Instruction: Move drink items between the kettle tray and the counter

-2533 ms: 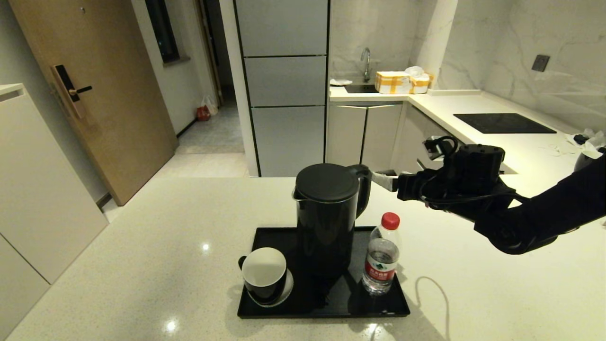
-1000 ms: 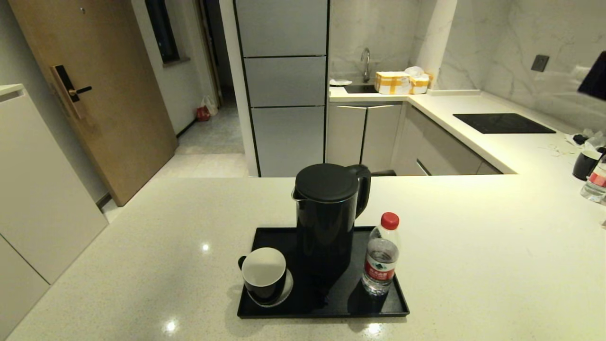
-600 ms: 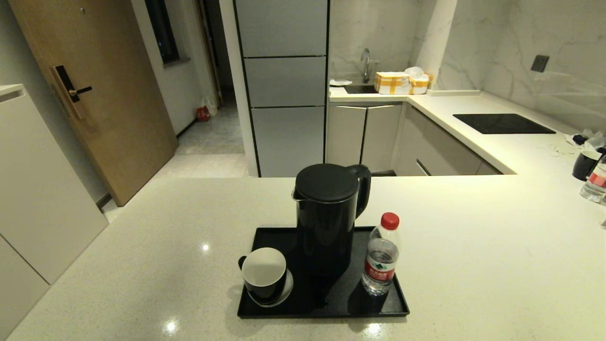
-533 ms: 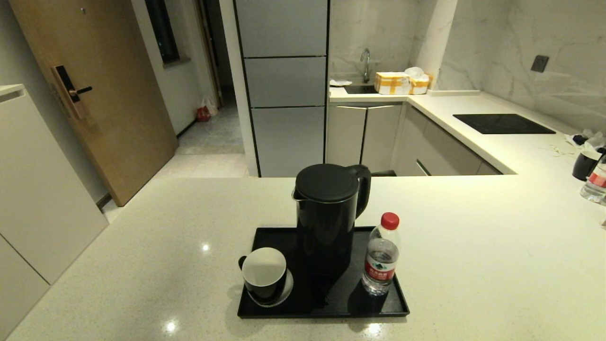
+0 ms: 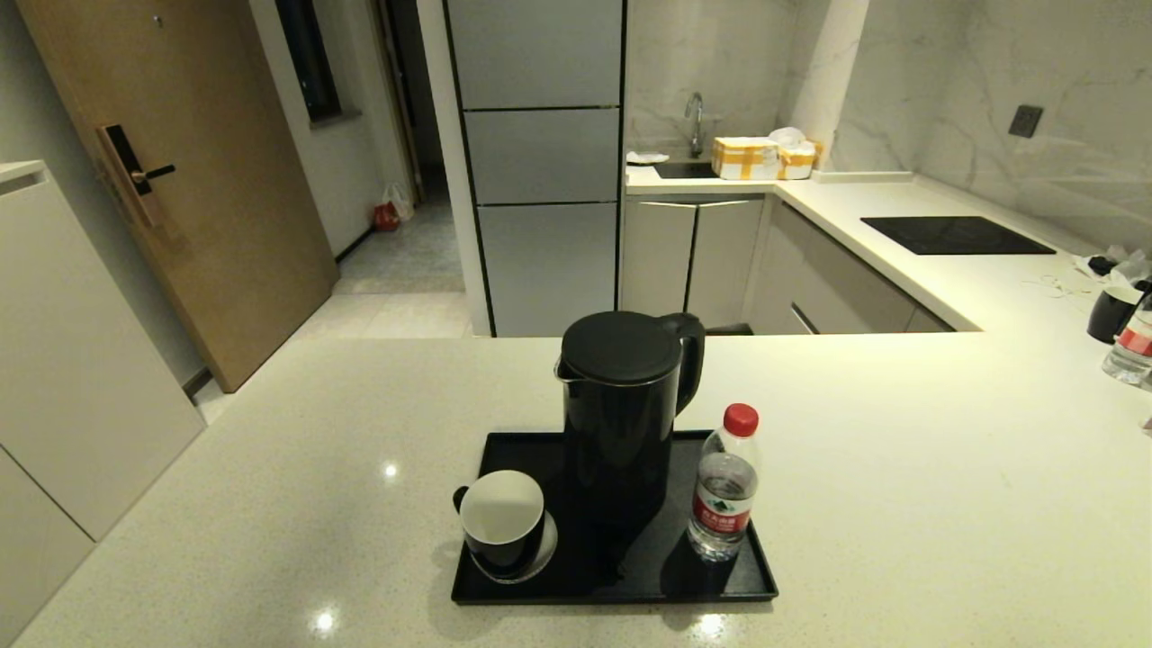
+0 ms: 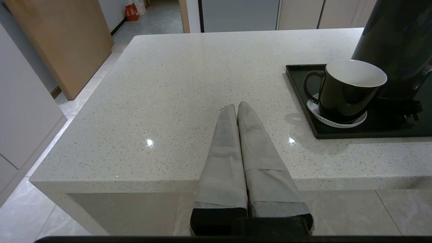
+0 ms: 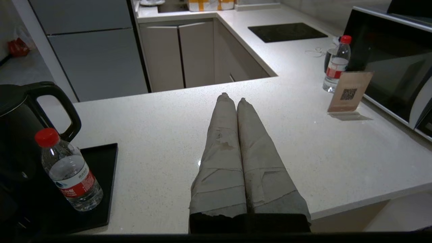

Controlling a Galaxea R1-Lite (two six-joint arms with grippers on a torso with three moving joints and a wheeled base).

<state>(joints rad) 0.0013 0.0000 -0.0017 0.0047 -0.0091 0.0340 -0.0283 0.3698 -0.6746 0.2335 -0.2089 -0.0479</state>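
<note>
A tall black kettle (image 5: 623, 405) stands on the black kettle tray (image 5: 747, 580) on the pale counter (image 5: 900, 504). On the tray's left a black mug (image 5: 501, 526) with a white inside sits on a white coaster. At the tray's right stands a red-capped water bottle (image 5: 724, 486). Neither arm shows in the head view. My left gripper (image 6: 236, 107) is shut and empty near the counter's front edge, left of the mug (image 6: 347, 89). My right gripper (image 7: 231, 98) is shut and empty over the counter, right of the bottle (image 7: 69, 172) and kettle (image 7: 23, 118).
A second bottle (image 7: 335, 65), a dark cup beside it (image 5: 1111, 313), a small card stand (image 7: 349, 91) and a microwave (image 7: 395, 60) stand at the far right. A black hob panel (image 5: 956, 234) lies on the back counter, boxes (image 5: 760, 155) by the sink.
The right arm, near the kettle handle 2.5 seconds ago, has withdrawn out of the head view. Kettle, mug and bottle have not moved in the last second.
</note>
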